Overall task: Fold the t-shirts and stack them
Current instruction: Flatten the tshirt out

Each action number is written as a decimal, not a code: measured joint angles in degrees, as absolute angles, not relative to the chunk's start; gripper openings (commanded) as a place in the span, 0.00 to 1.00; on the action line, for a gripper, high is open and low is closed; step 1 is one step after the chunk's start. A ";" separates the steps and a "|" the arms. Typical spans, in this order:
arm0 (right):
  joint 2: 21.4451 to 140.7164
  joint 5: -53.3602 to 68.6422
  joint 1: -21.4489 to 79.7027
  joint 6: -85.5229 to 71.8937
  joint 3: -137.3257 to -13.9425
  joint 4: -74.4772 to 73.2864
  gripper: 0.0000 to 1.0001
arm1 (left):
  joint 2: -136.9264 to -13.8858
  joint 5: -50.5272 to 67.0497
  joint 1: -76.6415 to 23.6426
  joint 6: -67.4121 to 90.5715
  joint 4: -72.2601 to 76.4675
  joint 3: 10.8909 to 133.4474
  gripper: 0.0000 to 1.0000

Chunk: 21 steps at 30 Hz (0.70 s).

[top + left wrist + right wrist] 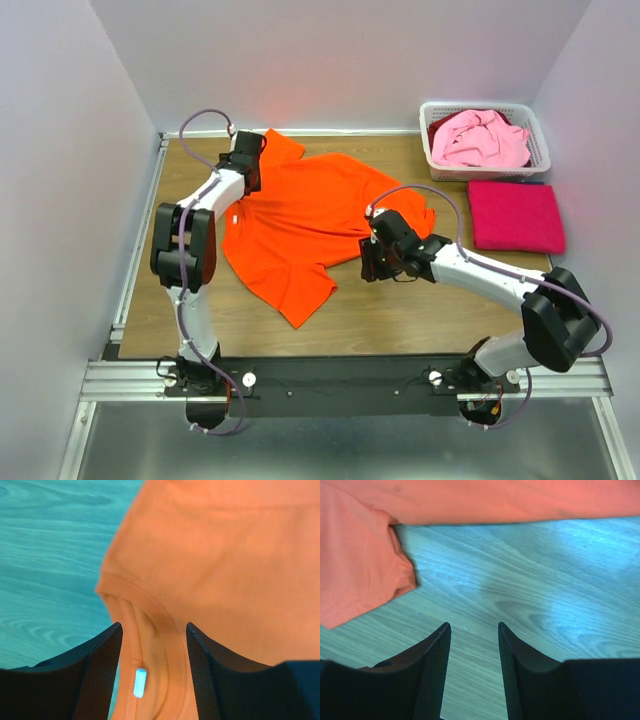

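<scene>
One pale, unreadable tag (pixel 140 682) lies inside the orange t-shirt (pixel 225 570) collar (pixel 152 605).

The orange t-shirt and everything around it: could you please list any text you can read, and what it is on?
None readable. The pale tag inside the collar of the orange t-shirt is too blurred to read; the basket and magenta t-shirt show no print.

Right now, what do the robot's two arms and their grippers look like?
Both match. The left arm and right arm have white links between bulky black joint housings, each with a thin lilac cable looping outside it. The left gripper and right gripper are black, with two tapered fingers whose inner pads carry a fine mesh-like texture.
</scene>
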<state>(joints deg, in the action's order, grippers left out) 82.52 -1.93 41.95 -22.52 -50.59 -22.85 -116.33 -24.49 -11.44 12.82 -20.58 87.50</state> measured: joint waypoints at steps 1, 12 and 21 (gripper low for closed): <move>82.52 -2.26 41.95 -22.55 -50.63 -22.87 0.50 | -114.39 -24.53 -11.44 13.10 -20.45 86.89 0.63; 85.25 -0.36 42.06 -21.85 -54.70 -23.09 0.37 | -79.11 -16.51 -22.41 26.57 -18.48 52.25 0.44; 95.81 8.93 46.52 -19.73 -62.04 -20.25 0.26 | -77.82 -8.23 -24.71 33.10 -18.90 39.66 0.33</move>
